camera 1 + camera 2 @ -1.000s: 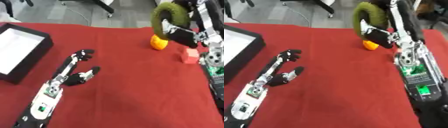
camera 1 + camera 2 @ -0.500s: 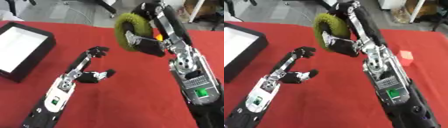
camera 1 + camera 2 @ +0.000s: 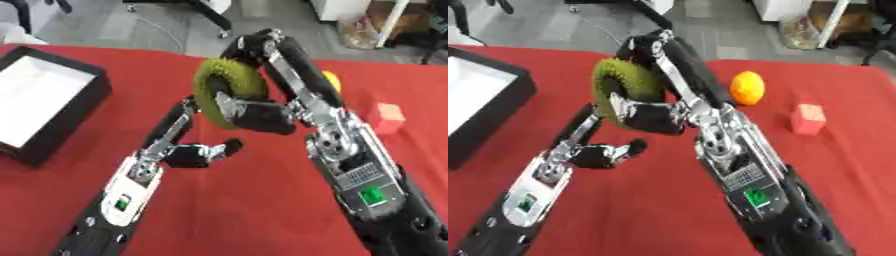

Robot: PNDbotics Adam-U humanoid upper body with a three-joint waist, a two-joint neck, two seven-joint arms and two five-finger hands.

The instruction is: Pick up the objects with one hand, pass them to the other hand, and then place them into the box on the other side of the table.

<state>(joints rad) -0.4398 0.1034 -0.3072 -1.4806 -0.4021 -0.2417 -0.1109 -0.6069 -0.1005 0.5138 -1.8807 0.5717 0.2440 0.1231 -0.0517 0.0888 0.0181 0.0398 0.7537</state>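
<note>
Right robot hand (image 3: pixel 654 116) holds a fuzzy olive-green ring (image 3: pixel 225 91), thumb thru its hole, fingers curled round its top right & back; ring stands upright, lifted off the worktop (image 3: pixel 262 210), approx mid-frame. Right arm bends in from lower right, bent finger knuckles up near far edge.

Left robot hand (image 3: pixel 188 152) lies just below & left of the ring, palm area near the red cloth, thumb sticking out to the right, long fingers stretched fwd toward the ring's left side. Fingertips sit behind/under the ring edge, so can't tell if they touch it. Left robot hand is wide, nothing in it.

Black box (image 3: pixel 83 107) w/ white inside sits at far left of worktop, well apart from both hands.

Orange round obj (image 3: pixel 747 87) on right side, near far edge; red cube (image 3: pixel 808 119) just right & nearer of it, the two apart. Both well apart from the ring.
</note>
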